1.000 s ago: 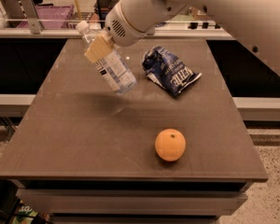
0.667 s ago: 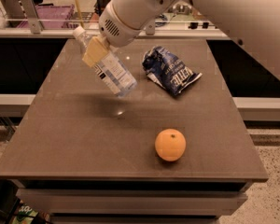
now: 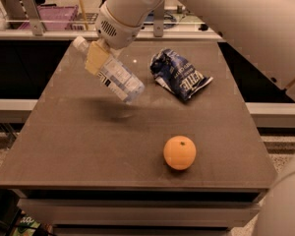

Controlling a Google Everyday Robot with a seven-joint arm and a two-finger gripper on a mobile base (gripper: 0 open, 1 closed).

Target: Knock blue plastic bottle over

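Note:
The blue plastic bottle [image 3: 119, 77] is clear with a white cap and a pale label. It hangs tilted above the table's far left part, cap up-left and base down-right, with its shadow on the tabletop below. My gripper [image 3: 96, 58] comes down from the white arm at the top. One yellowish finger [image 3: 95, 59] lies across the bottle's upper part near the neck, so the gripper is shut on the bottle.
A dark blue foil snack bag [image 3: 180, 74] lies at the table's far right. An orange [image 3: 180, 152] sits near the front edge, right of centre. The brown table [image 3: 78, 151] has drop-offs at the front, left and right. A counter with a purple bin [image 3: 51, 14] stands behind.
The gripper and the tilted bottle have shifted a little to the left and slightly down. The bag and the orange have not moved.

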